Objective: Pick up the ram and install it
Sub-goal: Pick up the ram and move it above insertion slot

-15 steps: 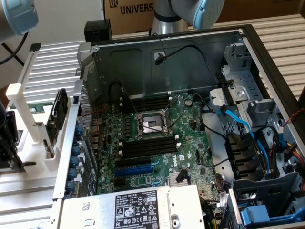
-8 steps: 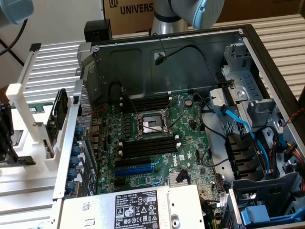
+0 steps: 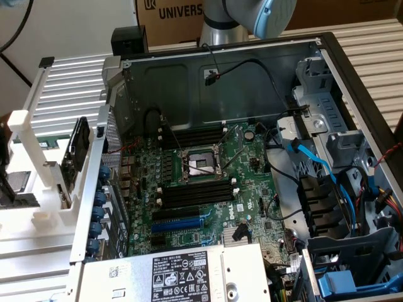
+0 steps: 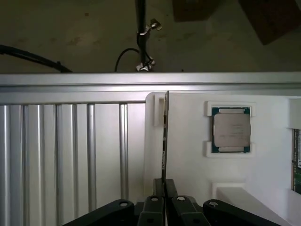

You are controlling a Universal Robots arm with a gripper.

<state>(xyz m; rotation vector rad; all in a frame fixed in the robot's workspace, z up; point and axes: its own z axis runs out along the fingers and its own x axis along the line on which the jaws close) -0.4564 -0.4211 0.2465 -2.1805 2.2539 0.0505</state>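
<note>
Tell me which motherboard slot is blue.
The single expansion slot, between the nearer bank of memory slots and the power supply; the memory slots are black with white end clips.

Looking across a ribbed aluminium table (image 4: pixel 70 150), slats running side by side. Bearing an open computer case (image 3: pixel 189 82) mid exterior view, motherboard (image 3: pixel 208 182) facing up. Bearing a white holder (image 4: pixel 188 155) just beside the case, on the exterior view's left. Cradling a processor chip (image 4: pixel 230 130) in a recess of that holder. Showing the ram (image 4: pixel 164 136) edge-on at the holder's notched rim.
</note>
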